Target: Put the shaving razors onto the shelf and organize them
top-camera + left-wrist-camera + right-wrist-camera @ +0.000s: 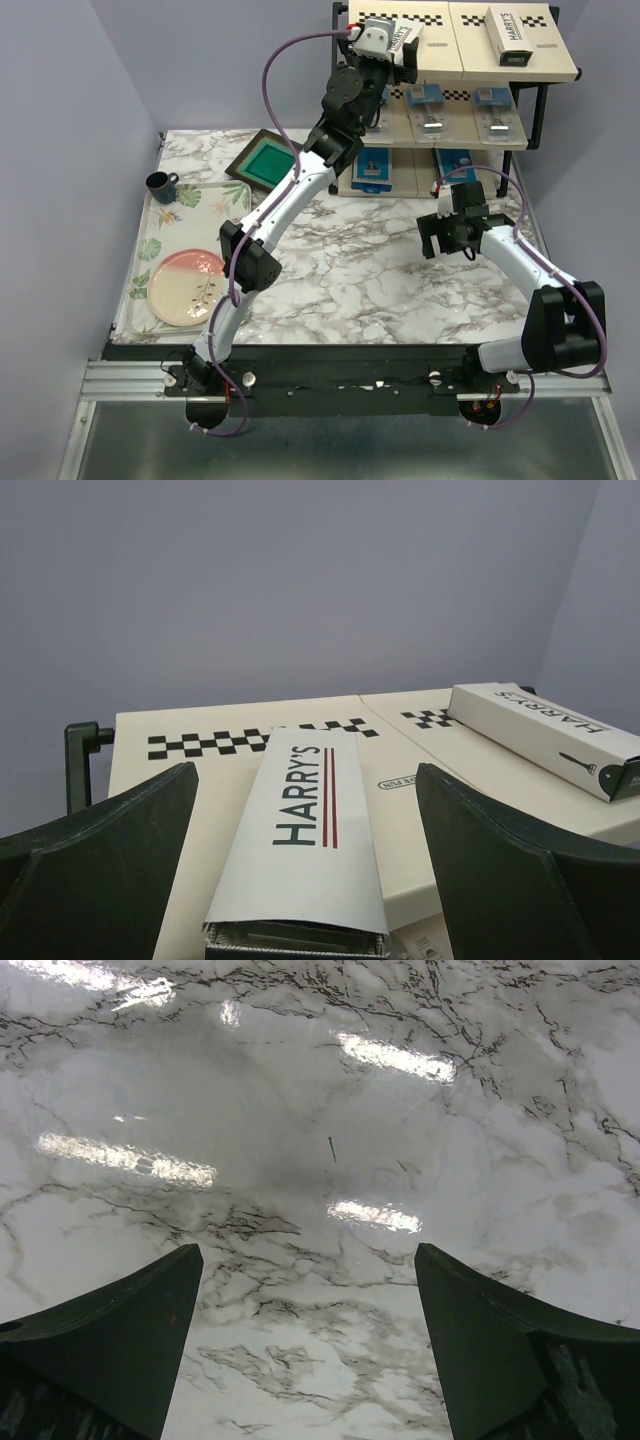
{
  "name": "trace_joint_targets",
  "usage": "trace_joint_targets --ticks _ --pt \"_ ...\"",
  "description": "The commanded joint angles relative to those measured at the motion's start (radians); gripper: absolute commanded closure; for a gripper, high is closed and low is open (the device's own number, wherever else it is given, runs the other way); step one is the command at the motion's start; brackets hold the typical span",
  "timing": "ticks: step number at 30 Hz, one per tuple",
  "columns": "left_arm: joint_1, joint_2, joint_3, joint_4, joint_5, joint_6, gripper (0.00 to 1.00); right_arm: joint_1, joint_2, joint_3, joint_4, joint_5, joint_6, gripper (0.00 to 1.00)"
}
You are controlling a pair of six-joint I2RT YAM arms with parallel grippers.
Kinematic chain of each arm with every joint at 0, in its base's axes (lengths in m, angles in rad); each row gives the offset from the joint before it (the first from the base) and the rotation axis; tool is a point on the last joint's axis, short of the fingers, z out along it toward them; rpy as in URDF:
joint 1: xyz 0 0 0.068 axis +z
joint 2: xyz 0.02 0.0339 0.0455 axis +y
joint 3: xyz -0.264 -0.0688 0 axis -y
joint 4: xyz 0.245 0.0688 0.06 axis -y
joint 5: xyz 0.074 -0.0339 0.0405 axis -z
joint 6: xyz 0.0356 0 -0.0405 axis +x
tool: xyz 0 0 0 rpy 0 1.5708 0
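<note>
- The left gripper (305, 767) stands wide at the top of the shelf (462, 40). There is a gap on each side between its fingers and the HARRY'S box (300, 870), so nothing is held.
- That box lies flat on the top board, slanted, with its near end about at the board's front edge.
- Main risk: if the arm pulls back off-line, a finger could clip the box and turn it further or drag it over the edge.
- A sideways nudge to straighten it could push it toward the second HARRY'S box (540, 735), which sits well apart on the same board.
- Lifting away carelessly might knock the blister packs (430, 110) on the tier below.
- The right gripper (305, 1290) hangs wide and empty over the marble counter (320, 1110), well apart from the shelf and posing little danger.
</note>
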Motion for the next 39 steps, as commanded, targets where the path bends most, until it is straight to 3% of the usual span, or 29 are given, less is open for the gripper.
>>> trace_joint_targets --ticks 1,7,9,13,14,17,18,19,26,33,39 --pt "0.000 -0.041 0.032 0.094 0.092 0.030 0.01 -0.008 0.013 0.018 0.004 -0.015 0.016 0.05" --pt "0.040 -0.263 -0.135 0.153 0.251 0.072 0.01 -0.011 0.007 0.031 -0.005 -0.007 0.004 0.05" --pt "0.061 -0.334 -0.161 0.128 0.319 0.073 0.01 -0.014 0.010 0.035 -0.011 -0.007 0.002 0.05" --pt "0.123 -0.441 -0.320 0.007 0.318 0.080 0.02 -0.014 0.025 0.058 -0.019 -0.029 0.010 0.05" --pt "0.158 -0.485 -0.359 -0.011 0.331 0.052 0.07 -0.016 0.030 0.066 -0.023 -0.039 0.010 0.05" --pt "0.206 -0.576 -0.532 -0.044 0.423 0.011 0.47 -0.014 0.044 0.101 -0.023 -0.041 0.012 0.05" --pt "0.229 -0.593 -0.572 -0.045 0.499 0.011 0.95 -0.014 0.047 0.107 -0.019 -0.041 0.012 0.05" --pt "0.232 -0.608 -0.630 -0.069 0.517 0.020 1.00 -0.016 0.049 0.118 -0.017 -0.040 0.010 0.05" --pt "0.238 -0.627 -0.730 -0.163 0.819 0.060 1.00 -0.016 0.041 0.095 0.000 -0.059 0.018 0.05" --pt "0.233 -0.559 -0.720 -0.071 0.810 -0.046 1.00 -0.016 -0.010 0.019 0.012 -0.061 0.021 0.05" --pt "0.191 -0.472 -0.638 -0.044 0.721 -0.060 1.00 -0.017 -0.033 -0.028 0.020 -0.069 0.027 0.05"
